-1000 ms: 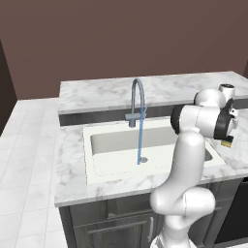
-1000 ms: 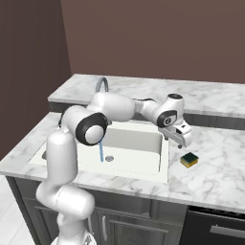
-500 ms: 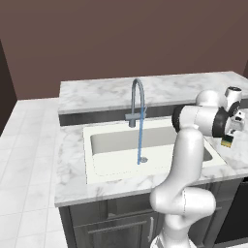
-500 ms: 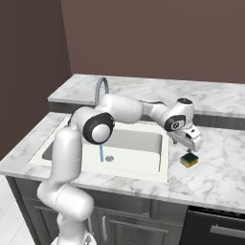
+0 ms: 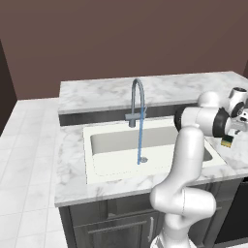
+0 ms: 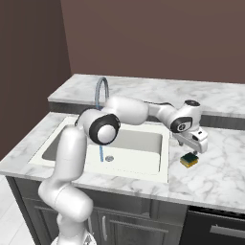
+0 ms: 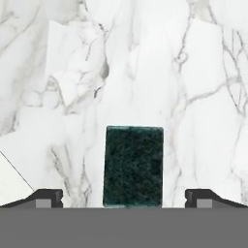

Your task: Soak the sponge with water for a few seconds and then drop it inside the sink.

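While you watch the right base view, note the sponge (image 6: 189, 160) lying flat on the marble counter (image 6: 225, 167) just beside the sink's (image 6: 143, 165) right rim, dark face up. Your gripper (image 6: 194, 147) hangs directly above it, jaws spread wide, not touching. Water (image 6: 101, 152) runs from the faucet (image 6: 100, 93) toward the drain (image 6: 109, 158), well apart from the sponge.

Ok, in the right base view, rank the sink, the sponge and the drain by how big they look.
1. sink, by far the largest.
2. sponge, on the counter right of the sink.
3. drain, clearly smaller than the sponge.
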Controlling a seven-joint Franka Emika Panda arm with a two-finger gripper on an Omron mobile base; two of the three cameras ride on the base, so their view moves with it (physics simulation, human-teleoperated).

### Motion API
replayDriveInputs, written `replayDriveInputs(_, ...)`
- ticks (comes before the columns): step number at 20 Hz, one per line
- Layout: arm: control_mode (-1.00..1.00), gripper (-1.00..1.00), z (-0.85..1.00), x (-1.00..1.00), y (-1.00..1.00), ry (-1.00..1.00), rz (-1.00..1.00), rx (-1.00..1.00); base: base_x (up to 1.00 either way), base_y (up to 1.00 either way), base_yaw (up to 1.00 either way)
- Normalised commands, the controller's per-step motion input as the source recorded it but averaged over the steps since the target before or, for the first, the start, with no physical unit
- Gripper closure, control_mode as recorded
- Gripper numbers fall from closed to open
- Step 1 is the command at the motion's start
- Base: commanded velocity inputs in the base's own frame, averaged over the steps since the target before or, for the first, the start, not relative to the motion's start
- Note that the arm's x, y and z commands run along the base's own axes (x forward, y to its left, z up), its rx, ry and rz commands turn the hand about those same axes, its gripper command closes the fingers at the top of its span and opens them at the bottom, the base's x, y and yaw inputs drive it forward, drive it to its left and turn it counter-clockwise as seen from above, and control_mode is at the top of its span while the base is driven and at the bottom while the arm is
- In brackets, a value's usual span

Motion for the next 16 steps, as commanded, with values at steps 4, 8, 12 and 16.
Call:
replayDriveInputs(4,-1.00,-1.00,-0.03,-0.04,-0.08,0.00,0.00,0.01,0.00,0.00,0.00)
replayDriveInputs(8,-1.00,-1.00,-0.11,-0.02,-0.01,0.00,0.00,0.01,0.00,0.00,0.00)
replayDriveInputs(12,-1.00,-1.00,-0.23,0.00,-0.03,0.00,0.00,0.01,0.00,0.00,0.00)
replayDriveInputs(16,-1.00,-1.00,-0.32,0.00,-0.04,0.01,-0.01,0.01,0.00,0.00,0.00)
